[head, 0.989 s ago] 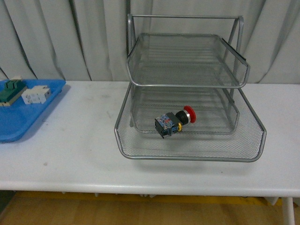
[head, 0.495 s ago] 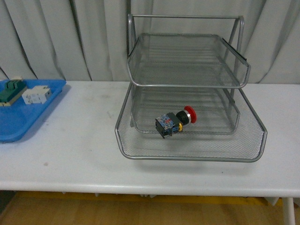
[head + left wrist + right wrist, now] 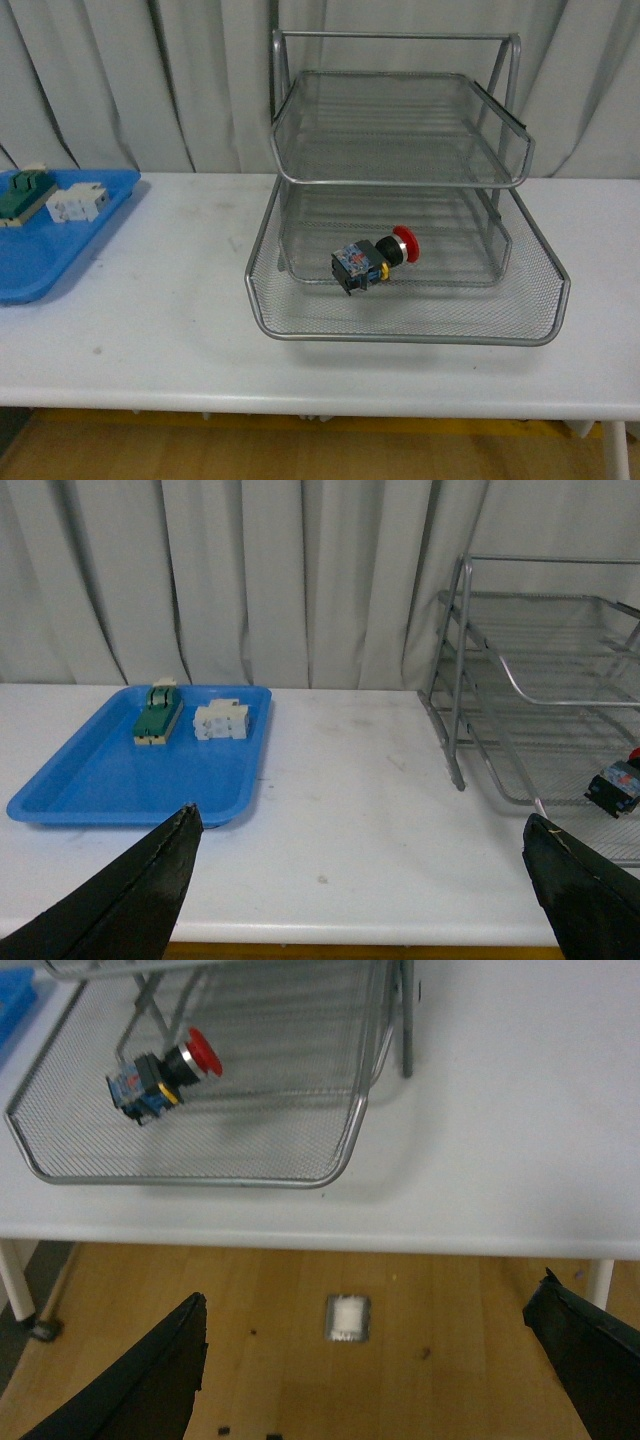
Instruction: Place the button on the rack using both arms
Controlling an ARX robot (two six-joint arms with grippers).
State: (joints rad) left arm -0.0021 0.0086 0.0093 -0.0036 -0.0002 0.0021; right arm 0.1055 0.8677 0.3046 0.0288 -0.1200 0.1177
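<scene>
Front view: the button [image 3: 372, 262] is lying on its side on the mesh of the rack's [image 3: 400, 338] lower tier, the wider one, which juts forward past the one tier above, and it sits around the middle of the mesh. Look at it: glossy red mushroom cap pointing right and a touch away from the robot, a thin yellow ring behind that, then a boxy black body with a blue end facing front-left. The rack is all silver wire, fine mesh floors, rounded rod rims and a tall frame with a bar across the top. It stands on a smooth white table [image 3: 170, 300], with pleated grey curtain [image 3: 130, 80] behind. Off to the left there's a flat blue plastic tray [image 3: 40, 260] carrying a green-and-cream block [image 3: 22, 192] and a white block [image 3: 77, 204] side by side. Over to the left wrist view: the left gripper [image 3: 362, 820] is spread wide and empty, its dark tapered fingers [image 3: 150, 890] framing the table, with the blue tray on one side and the rack on the other. Right wrist view: the right gripper [image 3: 370, 1300] is gaping wide too, nothing between its black fingers [image 3: 150, 1380], hanging out over the wooden floor [image 3: 450, 1290] off the table's front edge, well clear of the button.
</scene>
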